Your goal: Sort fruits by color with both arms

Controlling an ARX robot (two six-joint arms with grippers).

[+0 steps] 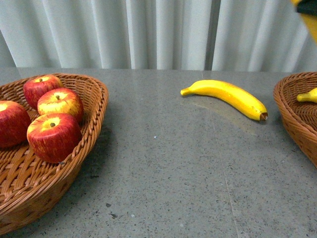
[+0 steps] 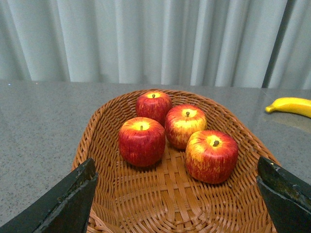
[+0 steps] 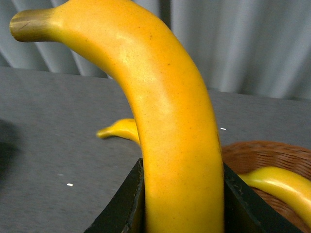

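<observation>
Several red apples (image 1: 53, 136) lie in the left wicker basket (image 1: 94, 106). In the left wrist view my left gripper (image 2: 177, 204) hangs open above that basket (image 2: 102, 136), its fingers (image 2: 63, 204) wide apart on either side of the apples (image 2: 142, 141). My right gripper (image 3: 182, 213) is shut on a yellow banana (image 3: 170, 121), which stands up between the fingers (image 3: 121, 208). The edge of this banana shows in the front view's top right corner (image 1: 312, 25). A second banana (image 1: 225, 96) lies on the table. A third banana (image 1: 308, 95) lies in the right basket (image 1: 292, 116).
The grey table (image 1: 163, 173) stretches between the two baskets. A pale curtain (image 1: 148, 29) closes off the back. In the right wrist view the right basket (image 3: 262, 155) with its banana (image 3: 277, 187) lies to the right of the held banana.
</observation>
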